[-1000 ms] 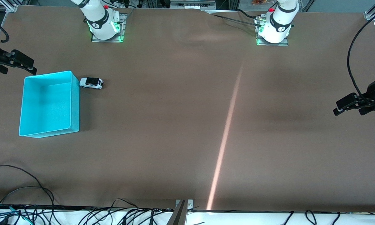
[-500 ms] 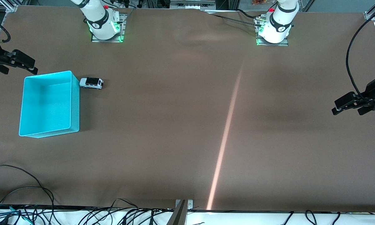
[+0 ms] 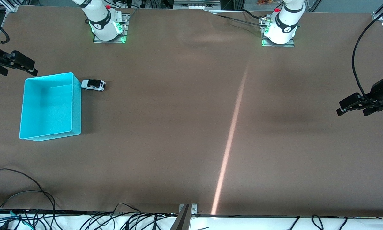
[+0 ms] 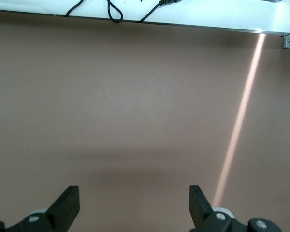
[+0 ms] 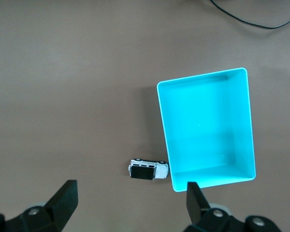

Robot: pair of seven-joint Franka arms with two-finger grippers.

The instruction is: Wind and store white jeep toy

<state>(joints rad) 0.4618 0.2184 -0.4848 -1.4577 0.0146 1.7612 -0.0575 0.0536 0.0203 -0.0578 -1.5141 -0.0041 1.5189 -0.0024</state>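
Note:
The white jeep toy (image 3: pixel 93 84) stands on the brown table, right beside the turquoise bin (image 3: pixel 77 95), at the bin's corner nearest the right arm's base. The bin holds nothing. My right gripper (image 3: pixel 20 72) is open and empty, high in the air at the right arm's end of the table, beside the bin. The right wrist view looks down on the jeep (image 5: pixel 147 170) and the bin (image 5: pixel 165 126) between my open right gripper (image 5: pixel 130 189). My left gripper (image 3: pixel 351 112) is open and empty, high over bare table at the left arm's end. The left wrist view shows bare table past my left gripper (image 4: pixel 133 194).
Black cables (image 3: pixel 22 191) lie along the table edge nearest the front camera. A pale streak of light (image 3: pixel 231 127) crosses the table's middle. The arm bases (image 3: pixel 107 28) stand along the table's robot edge.
My left gripper has drifted a little toward the robots' edge and inward over the table. My right gripper has barely moved. The jeep and bin have stayed put.

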